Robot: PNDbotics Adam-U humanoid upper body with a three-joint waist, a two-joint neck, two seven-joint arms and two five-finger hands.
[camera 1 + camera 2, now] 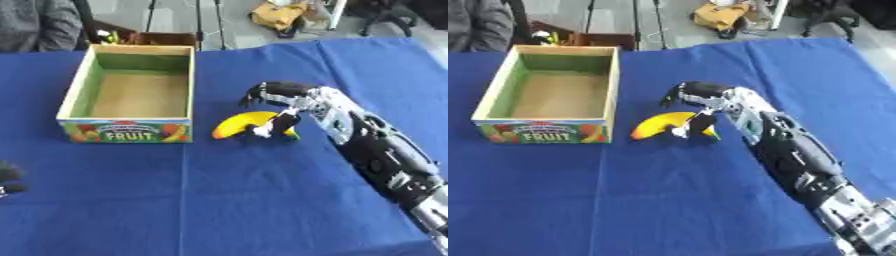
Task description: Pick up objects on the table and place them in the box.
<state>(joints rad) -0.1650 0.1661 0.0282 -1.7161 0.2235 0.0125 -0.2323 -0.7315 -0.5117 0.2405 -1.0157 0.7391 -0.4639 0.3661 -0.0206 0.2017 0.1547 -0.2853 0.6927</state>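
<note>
A yellow banana [241,123] lies on the blue tablecloth, just right of the fruit box [127,131]. The box is cardboard with a green inside and holds nothing that I can see. My right hand [297,102] hovers over the banana's right end. Its thumb [282,124] reaches down across the near side of the banana, while its fingers [254,95] arch above the far side with a small gap to the fruit. Only a dark sliver of my left hand [9,179] shows, at the lower left edge of the left eye view.
The blue table [219,200] stretches wide in front of the box and the banana. A person in grey stands beyond the far left edge, and a brown carton [166,39] sits behind the box. Chairs and bags are on the floor further back.
</note>
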